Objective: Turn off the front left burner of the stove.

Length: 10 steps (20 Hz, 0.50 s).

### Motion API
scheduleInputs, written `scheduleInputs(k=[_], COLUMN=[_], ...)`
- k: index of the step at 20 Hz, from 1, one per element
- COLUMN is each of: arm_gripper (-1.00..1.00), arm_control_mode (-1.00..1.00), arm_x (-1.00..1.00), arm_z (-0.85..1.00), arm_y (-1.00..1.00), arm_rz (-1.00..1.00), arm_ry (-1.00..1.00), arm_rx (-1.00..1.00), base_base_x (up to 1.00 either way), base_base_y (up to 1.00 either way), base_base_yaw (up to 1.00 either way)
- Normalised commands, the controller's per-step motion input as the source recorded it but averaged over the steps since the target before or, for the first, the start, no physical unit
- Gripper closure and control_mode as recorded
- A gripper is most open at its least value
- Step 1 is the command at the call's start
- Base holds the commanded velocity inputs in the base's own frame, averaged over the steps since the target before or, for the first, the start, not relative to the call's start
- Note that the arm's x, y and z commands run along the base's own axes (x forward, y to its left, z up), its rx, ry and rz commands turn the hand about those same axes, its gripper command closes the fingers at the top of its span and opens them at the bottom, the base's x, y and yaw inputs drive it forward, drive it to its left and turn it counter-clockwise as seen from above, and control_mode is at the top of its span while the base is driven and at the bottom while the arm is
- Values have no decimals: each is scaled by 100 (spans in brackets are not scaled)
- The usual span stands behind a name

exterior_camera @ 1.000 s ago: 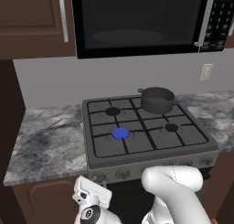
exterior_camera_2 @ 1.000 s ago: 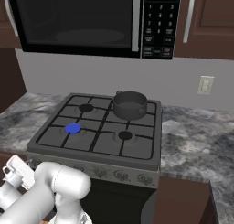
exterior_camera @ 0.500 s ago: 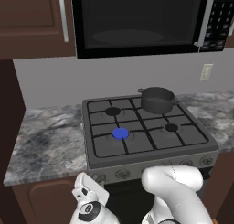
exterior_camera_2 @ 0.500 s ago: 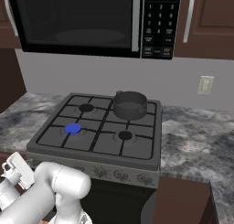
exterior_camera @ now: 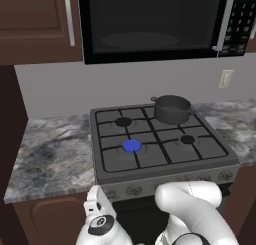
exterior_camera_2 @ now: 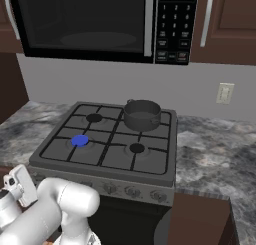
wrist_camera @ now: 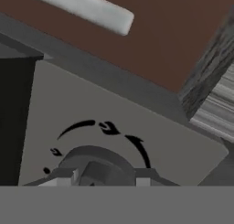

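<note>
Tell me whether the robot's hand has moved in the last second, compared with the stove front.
Yes. In the left base view the hand has edged up and right, closer to the stove knob panel.

The stove [exterior_camera: 165, 169] top lies open from above except at its back right, where a dark pot [exterior_camera: 172, 108] stands; the microwave [exterior_camera: 150, 24] overhangs, and the knob [wrist_camera: 98, 166] panel has the gripper right in front of it

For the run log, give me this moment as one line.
front left burner: blue, still on | tool: at a stove knob, grip unclear | pot: back right burner
</note>
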Motion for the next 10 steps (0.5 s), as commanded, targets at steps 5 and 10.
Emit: scheduleInputs(k=[5,10], arm_gripper=[100,100], arm_control_mode=[-100,-100], arm_x=[28,20], arm_z=[16,1], arm_y=[-36,-42], arm_rz=[-3,-1], arm_ry=[-4,-11], arm_rx=[37,42], base_base_x=[0,0], base_base_y=[0,0], base_base_yaw=[0,0])
